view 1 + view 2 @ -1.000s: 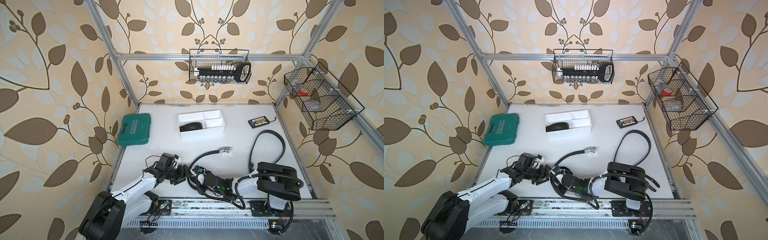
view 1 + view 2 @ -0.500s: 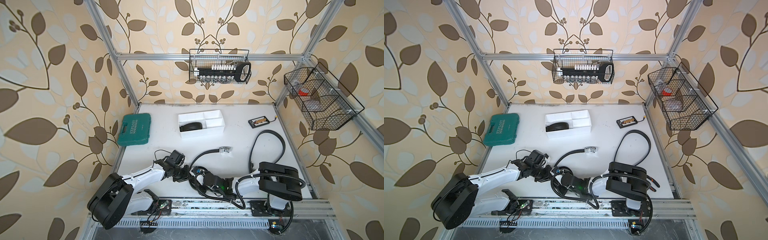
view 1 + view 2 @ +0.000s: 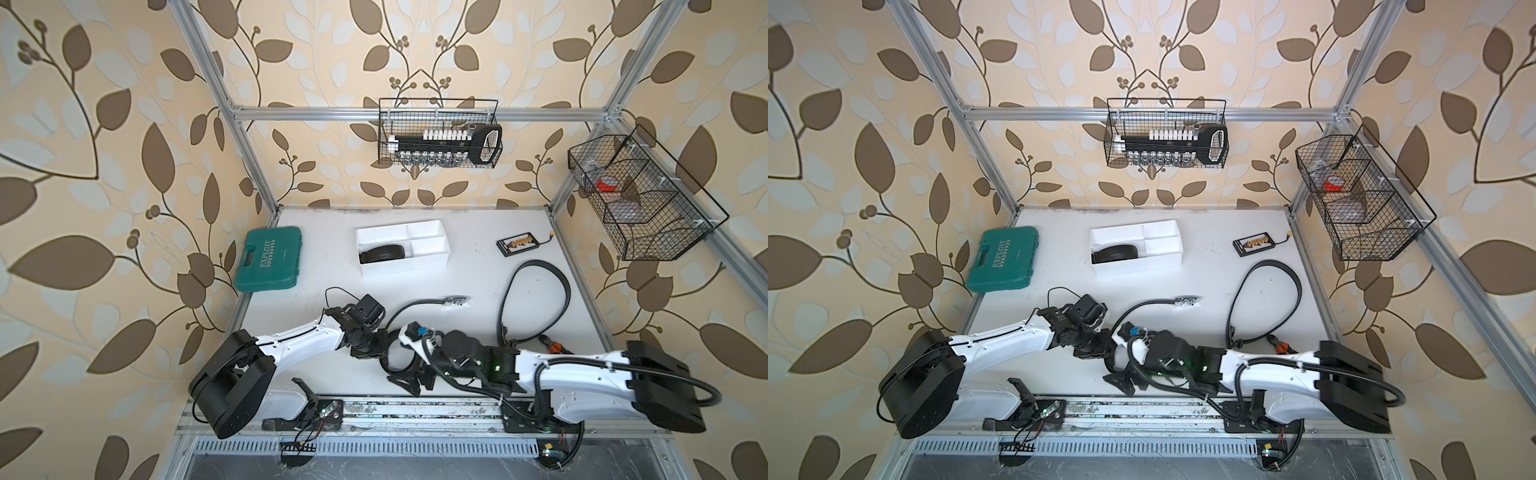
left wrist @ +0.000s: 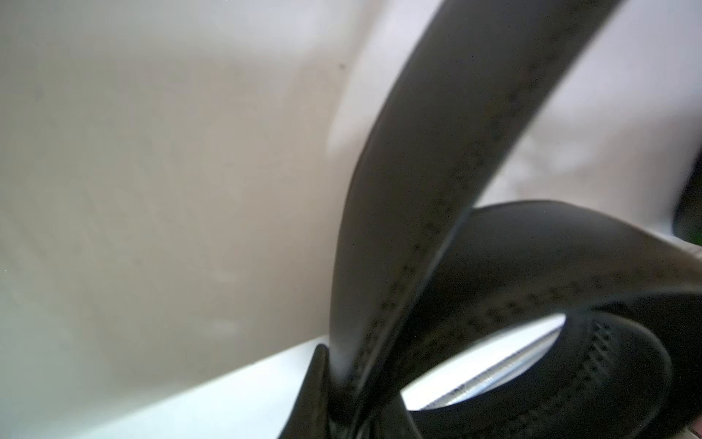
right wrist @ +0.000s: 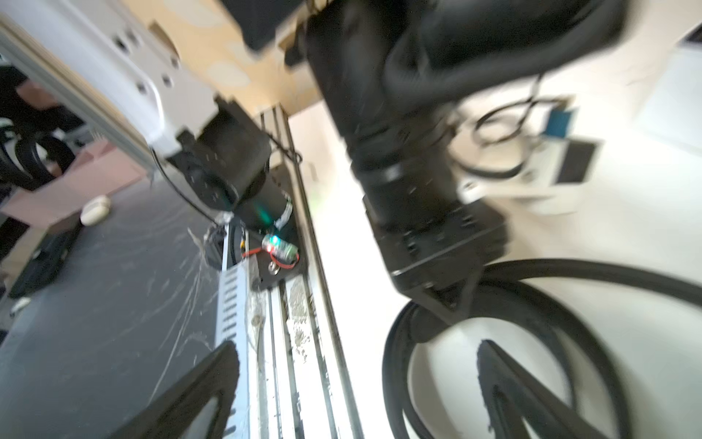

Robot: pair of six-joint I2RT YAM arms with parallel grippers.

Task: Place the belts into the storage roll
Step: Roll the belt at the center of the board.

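The storage roll (image 3: 432, 227) (image 3: 1167, 227), a white divided tray, stands at the back with one coiled belt (image 3: 382, 252) in it. A second belt (image 3: 405, 309) (image 4: 437, 190) curls at the front, its buckle (image 3: 456, 300) lying on the table. My left gripper (image 3: 384, 345) (image 4: 343, 410) is shut on this strap. My right gripper (image 3: 413, 380) (image 5: 357, 391) is open beside it, raised above the table and clear of the belt. A third belt (image 3: 563, 286) (image 3: 1298, 282) lies in a wide arc at the right.
A green tool case (image 3: 269, 259) lies at the back left and a small black board (image 3: 517, 243) at the back right. Orange-handled pliers (image 3: 550, 344) lie by the right arm. Wire baskets (image 3: 440, 139) (image 3: 640, 199) hang on the walls. A metal rail (image 3: 415, 409) runs along the front edge.
My left arm reached right and its gripper closed on the front belt's strap. My right gripper opened and let go of that belt.
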